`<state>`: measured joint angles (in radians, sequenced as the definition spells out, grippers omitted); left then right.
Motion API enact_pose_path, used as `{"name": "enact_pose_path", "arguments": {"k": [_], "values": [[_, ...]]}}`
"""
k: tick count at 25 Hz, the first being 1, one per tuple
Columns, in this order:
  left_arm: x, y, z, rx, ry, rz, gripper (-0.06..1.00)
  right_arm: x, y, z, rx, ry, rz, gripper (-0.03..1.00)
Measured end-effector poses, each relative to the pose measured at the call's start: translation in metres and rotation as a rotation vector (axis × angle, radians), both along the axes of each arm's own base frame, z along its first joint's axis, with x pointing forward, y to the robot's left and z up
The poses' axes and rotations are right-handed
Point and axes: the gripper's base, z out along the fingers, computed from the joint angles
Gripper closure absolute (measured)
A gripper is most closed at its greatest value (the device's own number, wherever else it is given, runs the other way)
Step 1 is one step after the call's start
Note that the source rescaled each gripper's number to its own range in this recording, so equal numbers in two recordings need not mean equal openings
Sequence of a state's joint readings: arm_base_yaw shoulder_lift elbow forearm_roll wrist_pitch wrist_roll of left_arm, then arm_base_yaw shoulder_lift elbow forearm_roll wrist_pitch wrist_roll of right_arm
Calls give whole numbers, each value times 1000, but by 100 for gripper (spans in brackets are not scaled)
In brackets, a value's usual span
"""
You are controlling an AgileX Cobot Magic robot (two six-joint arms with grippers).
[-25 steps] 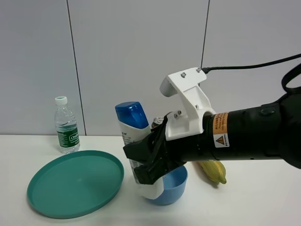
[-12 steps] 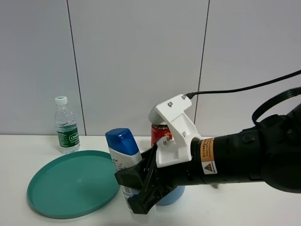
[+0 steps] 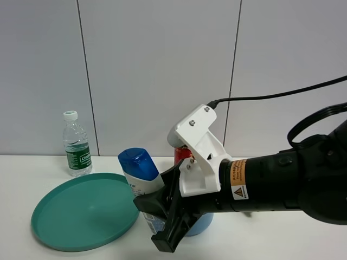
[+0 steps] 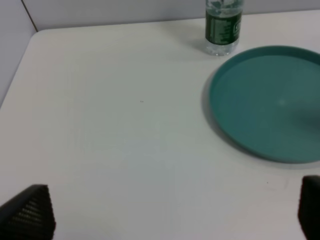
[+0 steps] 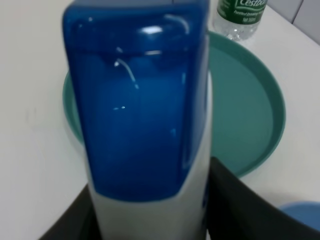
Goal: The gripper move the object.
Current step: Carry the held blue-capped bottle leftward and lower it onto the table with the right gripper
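The object, a white shampoo bottle with a blue cap (image 3: 139, 167), stands tilted slightly left between the teal plate and the blue bowl. My right gripper (image 3: 158, 215) is shut on its lower body, black fingers on either side. The fingers hide the bottle's base, so I cannot tell whether it touches the table. In the right wrist view the blue cap (image 5: 139, 105) fills the frame, with a black finger (image 5: 235, 205) on each side below it. My left gripper (image 4: 170, 212) is open over bare table, holding nothing, and only its two fingertips show at the frame's lower corners.
A teal plate (image 3: 76, 214) lies at the left front, also in the left wrist view (image 4: 270, 100). A clear green-labelled water bottle (image 3: 76, 146) stands behind it near the wall. A red can (image 3: 180, 154) and a blue bowl (image 3: 199, 225) sit mostly hidden behind the right arm.
The right arm has come down and to the left with the shampoo bottle, from over the blue bowl to beside the teal plate's right rim. Its grip stayed shut.
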<state>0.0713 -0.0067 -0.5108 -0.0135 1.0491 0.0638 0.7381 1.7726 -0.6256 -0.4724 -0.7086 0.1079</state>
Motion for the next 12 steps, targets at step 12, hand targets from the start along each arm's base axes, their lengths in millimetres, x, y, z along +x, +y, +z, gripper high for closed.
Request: {"name": "enact_pose_path", "arguments": {"k": [12], "values": [[0,0,0,0,0,0,-6,15,22,-21,-14,-23,84,97]]}}
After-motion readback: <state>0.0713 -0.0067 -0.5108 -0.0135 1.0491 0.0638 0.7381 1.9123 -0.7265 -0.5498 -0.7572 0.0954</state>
